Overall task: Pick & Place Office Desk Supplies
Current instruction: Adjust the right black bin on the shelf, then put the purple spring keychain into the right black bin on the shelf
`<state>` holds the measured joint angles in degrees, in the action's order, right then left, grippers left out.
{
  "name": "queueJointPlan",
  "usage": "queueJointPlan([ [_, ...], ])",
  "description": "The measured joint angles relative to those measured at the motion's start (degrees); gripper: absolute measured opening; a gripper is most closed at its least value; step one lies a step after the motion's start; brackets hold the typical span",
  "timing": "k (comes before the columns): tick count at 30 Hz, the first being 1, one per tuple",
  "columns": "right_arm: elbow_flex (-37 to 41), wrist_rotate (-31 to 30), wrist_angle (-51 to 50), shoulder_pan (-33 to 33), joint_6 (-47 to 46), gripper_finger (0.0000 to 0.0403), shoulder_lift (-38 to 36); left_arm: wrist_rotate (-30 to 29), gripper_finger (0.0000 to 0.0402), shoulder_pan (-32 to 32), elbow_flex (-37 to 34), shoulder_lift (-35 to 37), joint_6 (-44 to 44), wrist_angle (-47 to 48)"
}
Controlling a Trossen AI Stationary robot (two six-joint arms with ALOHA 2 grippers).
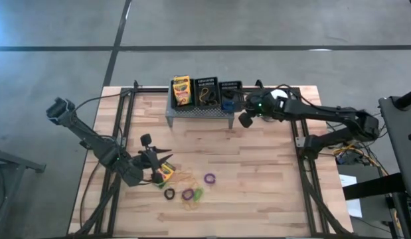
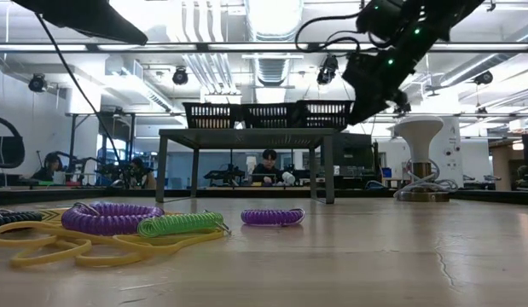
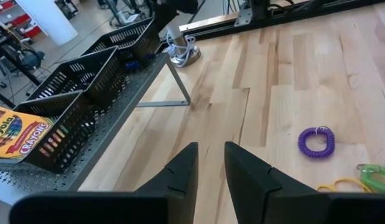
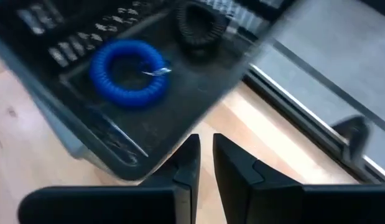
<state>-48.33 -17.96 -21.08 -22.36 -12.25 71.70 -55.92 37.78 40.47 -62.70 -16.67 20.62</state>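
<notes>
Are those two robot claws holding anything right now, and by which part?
No. The left gripper hovers over bare table with nothing between its fingers. The right gripper, beside the basket holding the blue band loop, is also empty.

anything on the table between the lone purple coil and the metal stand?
Nothing: bare wood between the purple coil and the metal stand, seen in the high view.

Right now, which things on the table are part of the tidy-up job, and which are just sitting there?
Part of the job:
- crayon box in a basket
- three black mesh baskets
- blue band loop in a basket
- purple band loop on the table
- green band loop
- yellow band loops

Just sitting there:
- grey metal stand
- white dome object
</notes>
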Motion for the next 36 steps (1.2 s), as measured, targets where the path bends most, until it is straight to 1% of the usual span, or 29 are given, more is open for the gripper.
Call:
queueJointPlan([
  [5,-2.2,0.0,0.9,1.1,1.2,0.0038,2.1,0.0,0.0080,0.0,0.0,0.0,0.2,0.1],
  [11,-5.0,0.1,-2.0,2.7,2.1,0.0038,2.1,0.0,0.0080,0.0,0.0,0.0,0.1,0.0],
  [16,-5.2,0.1,-4.4,3.1,2.0,0.0038,2.2,0.0,0.0080,0.0,0.0,0.0,0.1,0.0],
  [18,-5.0,-2.0,-5.5,3.1,1.9,0.0038,2.2,0.0,0.0080,0.0,0.0,0.0,0.1,0.0],
  [21,-5.0,-5.4,-3.8,3.1,1.4,0.0038,2.2,0.0,0.0080,0.0,0.0,0.0,0.1,0.0],
  [28,-5.0,-5.6,3.0,3.0,2.8,0.0038,4.9,0.0,0.0080,-0.1,0.0,0.0,0.1,0.0],
  [33,-4.9,-6.2,2.8,3.0,3.5,0.0038,5.6,0.0,0.0080,-0.1,0.0,0.0,0.1,-0.3],
  [36,-4.9,-10.5,2.3,3.3,3.5,0.0038,3.9,0.0,0.0080,-0.1,0.0,0.0,0.1,-0.9],
])
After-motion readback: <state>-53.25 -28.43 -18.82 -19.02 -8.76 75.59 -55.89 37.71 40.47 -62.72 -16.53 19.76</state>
